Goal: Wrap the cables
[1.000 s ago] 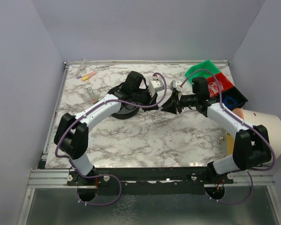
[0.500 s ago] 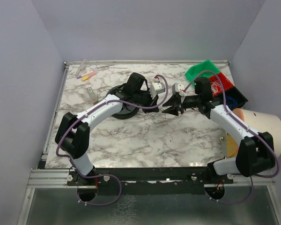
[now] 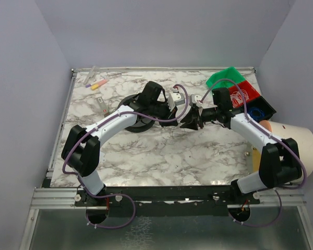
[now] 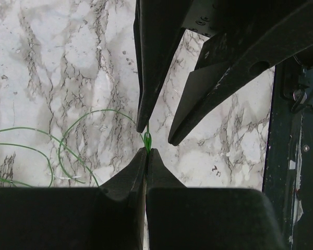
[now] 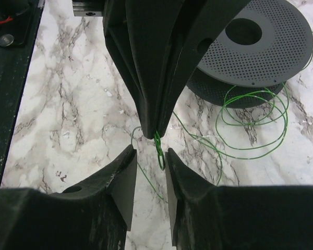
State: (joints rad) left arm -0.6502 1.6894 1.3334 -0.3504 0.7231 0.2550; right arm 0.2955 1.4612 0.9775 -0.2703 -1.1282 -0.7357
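The cable is a hair-thin green wire. My left gripper [image 4: 146,151] is shut on a short twisted bit of the cable [image 4: 146,139] at its fingertips. From there the wire runs off in loose curls [image 4: 62,146] over the marble. My right gripper [image 5: 150,151] faces it tip to tip and is open. The small twisted loop [image 5: 159,148] hangs between the right gripper's fingers, touching neither. In the top view the left gripper [image 3: 185,113] and the right gripper [image 3: 190,121] meet over the table's middle.
A black perforated spool [image 5: 255,36] lies beside several green coils [image 5: 250,125]. Green [image 3: 225,78], red [image 3: 245,94] and black [image 3: 262,108] bins stand at the back right. A beige roll [image 3: 295,146] is at the right edge and markers [image 3: 96,84] lie at the back left.
My right wrist has shifted slightly left towards the left gripper, and its jaws have changed width a little around the loop. The left gripper has stayed shut on the cable.
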